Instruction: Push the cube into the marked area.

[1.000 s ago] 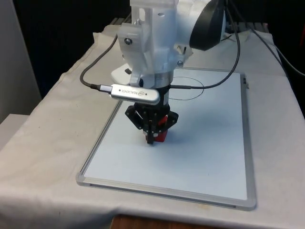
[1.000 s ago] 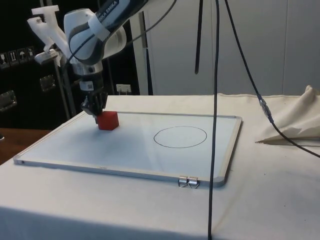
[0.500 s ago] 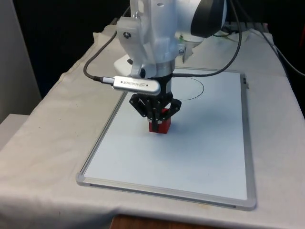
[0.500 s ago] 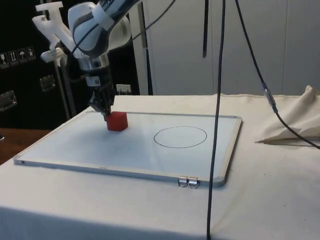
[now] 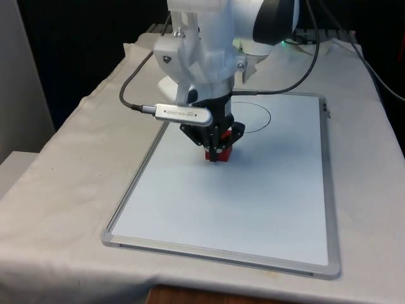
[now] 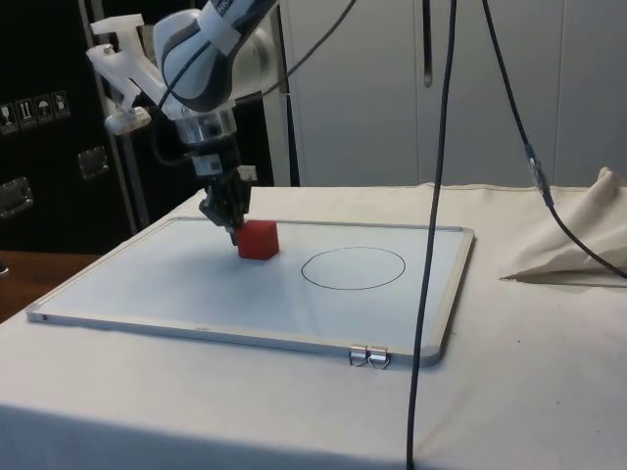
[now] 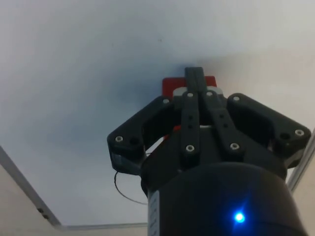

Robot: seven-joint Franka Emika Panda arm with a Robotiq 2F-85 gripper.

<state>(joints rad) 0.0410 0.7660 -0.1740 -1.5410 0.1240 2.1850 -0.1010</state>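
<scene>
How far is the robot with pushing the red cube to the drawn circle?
Partly done. The hand, fingers together, is down on the whiteboard, pressed against the red cube on the side away from the drawn circle. The push is in hand. In the side view the cube sits short of the circle with bare board between them, so that last stretch is left.

White arm (image 5: 202, 44), black cables, black tool (image 5: 216, 154).

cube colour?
Red; the cube shows best in the side view.
</scene>
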